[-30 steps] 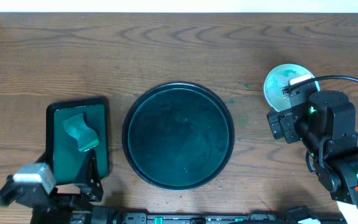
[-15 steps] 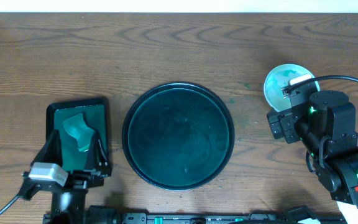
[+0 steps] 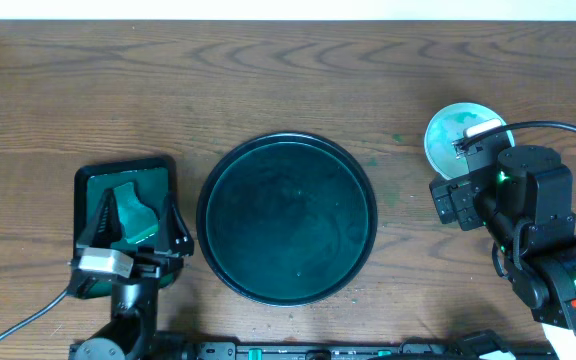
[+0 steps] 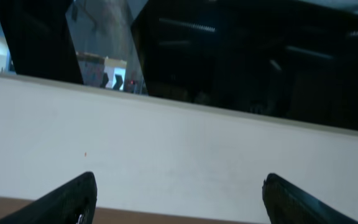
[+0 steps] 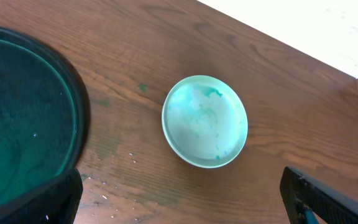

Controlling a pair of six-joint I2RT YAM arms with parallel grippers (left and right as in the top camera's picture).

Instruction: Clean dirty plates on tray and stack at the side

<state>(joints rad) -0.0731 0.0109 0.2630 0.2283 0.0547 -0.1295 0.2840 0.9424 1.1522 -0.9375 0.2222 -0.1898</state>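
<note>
"Since the big round tray [image 3: 288, 220] in the middle of the overhead view carries nothing, are the plates finished?"

"Hard to say. The plates [image 3: 451, 135] sit off it on the bare wood at the upper right, just above the right arm. I see only one face, with teal smears on it, and can't tell how many lie beneath."

"And the small rectangular tray [image 3: 93, 182] at lower left?"

"The teal sponge [image 3: 133, 215] lies in it. The left gripper [image 4: 178, 186] hangs above, jaws spread to either side of the sponge and pinching nothing. The right gripper [image 5: 182, 177] is near the plates, jaws likewise spread and empty."

"So what's next?"

"I'd guess another wipe. The left has to drop squarely, close on the sponge, then cross the whole round tray to reach that smeared face."
</note>
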